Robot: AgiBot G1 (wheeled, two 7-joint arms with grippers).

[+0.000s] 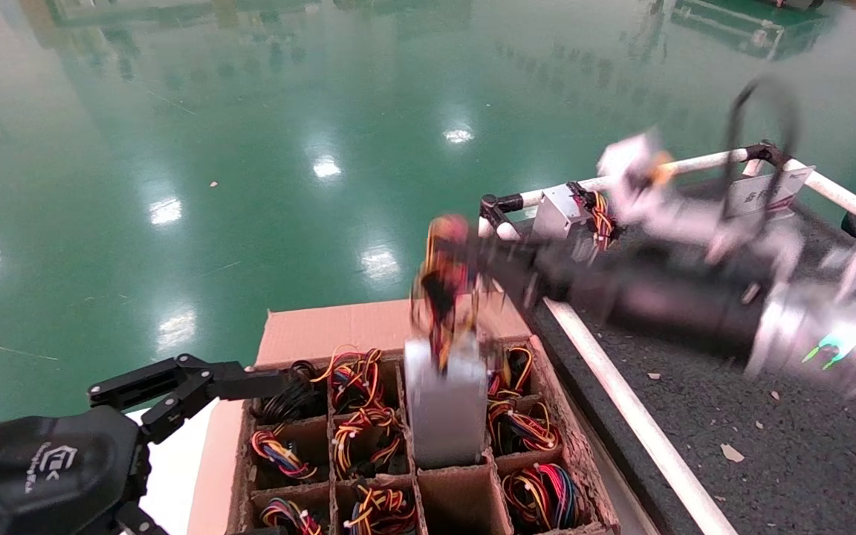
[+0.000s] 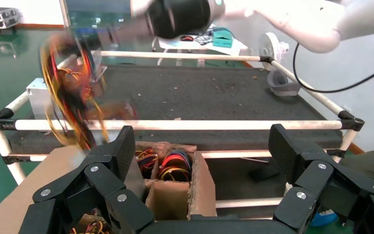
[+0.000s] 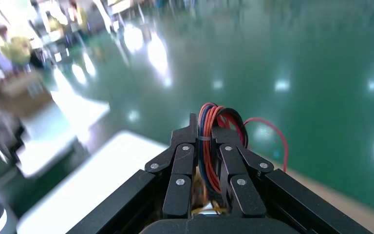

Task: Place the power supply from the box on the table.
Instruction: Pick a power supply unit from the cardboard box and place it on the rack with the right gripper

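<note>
Left gripper open beside box; right gripper clamps power supply wires.

The head view looks forward and down from above onto the box and the bench at its right. The left wrist view sits low and close behind the left claw, facing across the box toward the bench. The right wrist view looks tightly along the right claw toward green floor.
</note>
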